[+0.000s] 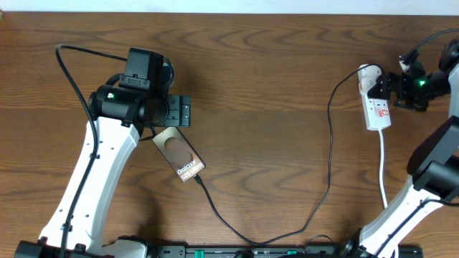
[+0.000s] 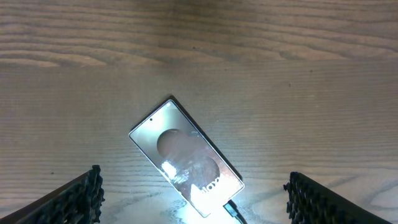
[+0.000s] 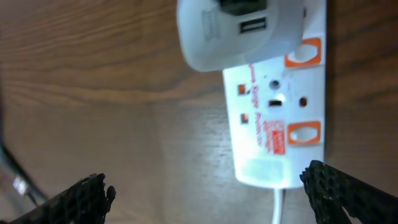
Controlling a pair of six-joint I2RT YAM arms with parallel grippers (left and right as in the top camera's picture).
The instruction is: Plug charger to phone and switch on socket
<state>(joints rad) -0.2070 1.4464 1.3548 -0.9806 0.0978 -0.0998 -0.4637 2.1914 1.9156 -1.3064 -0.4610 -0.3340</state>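
Only overhead traces charger [image 1: 330,165] from phone [image 1: 181,155] to socket [image 1: 376,107].

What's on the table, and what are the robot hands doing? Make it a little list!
phone: lies flat on the table
charger: thin black cable; its tip meets the phone's lower end and looks plugged in
socket: white strip on the right, with a white adapter in one outlet
switches: two red ones; cannot tell if they are on or off
left gripper: open, by the phone, holding nothing
right gripper: open, over the socket, holding nothing
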